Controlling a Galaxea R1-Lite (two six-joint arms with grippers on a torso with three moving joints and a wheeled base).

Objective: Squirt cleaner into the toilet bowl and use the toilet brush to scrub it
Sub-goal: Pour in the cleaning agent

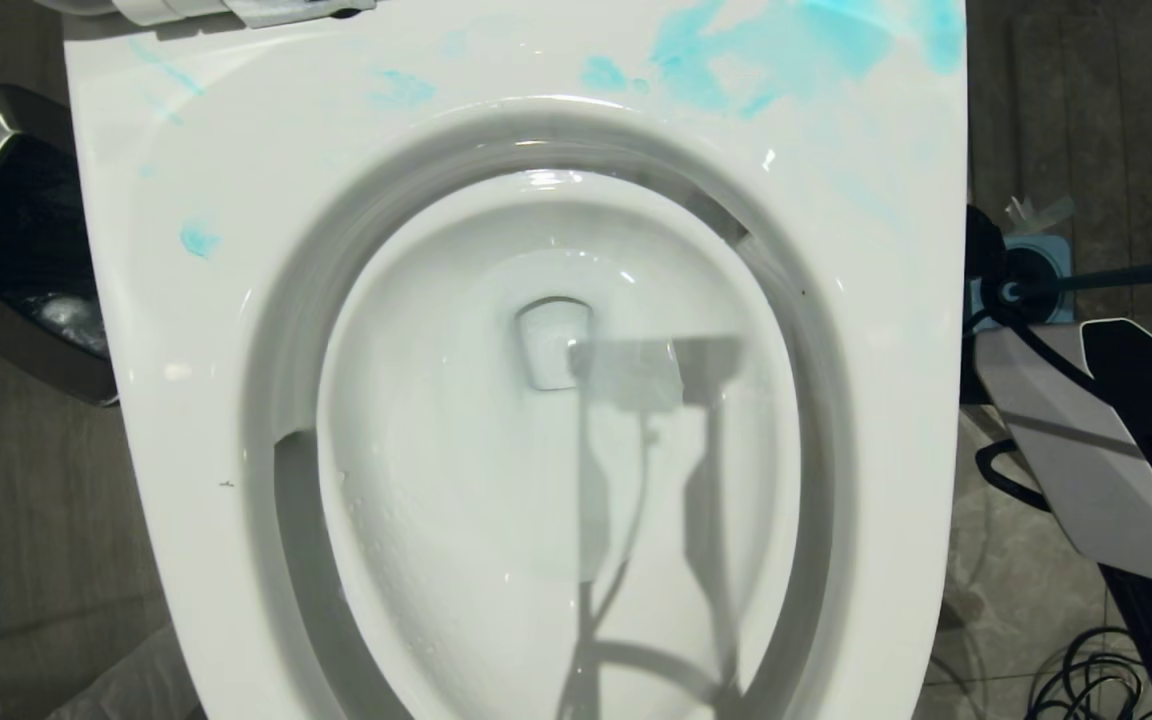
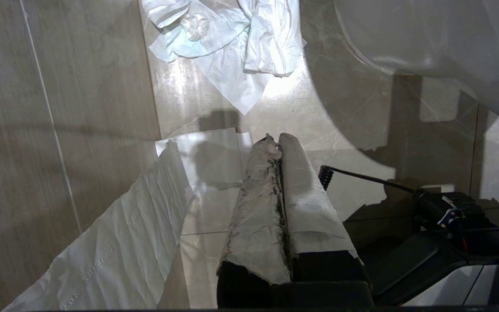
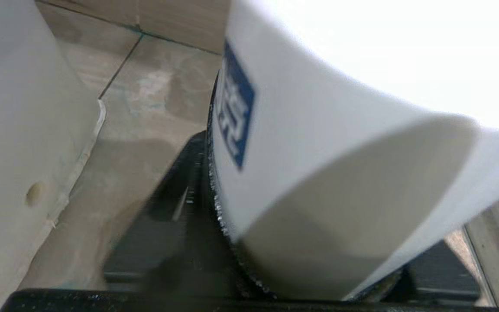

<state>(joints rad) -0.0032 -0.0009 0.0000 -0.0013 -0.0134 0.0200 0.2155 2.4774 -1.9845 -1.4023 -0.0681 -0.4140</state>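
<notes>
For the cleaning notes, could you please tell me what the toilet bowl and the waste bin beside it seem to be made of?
The toilet bowl looks like glazed white porcelain: glossy, with sharp light glints and mirror-like reflections inside. Turquoise cleaner smears its far rim. The waste bin appears to have a polished metal rim, bright and reflective, around a dark interior; its body material is unclear.

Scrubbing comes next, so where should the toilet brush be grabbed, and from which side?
Probably mid-handle. The toilet brush has a slim dark-blue handle stretching rightward from beside the toilet bowl, well clear of its black bristle head. Come from above on the robot's right, jaws across the handle.
</notes>
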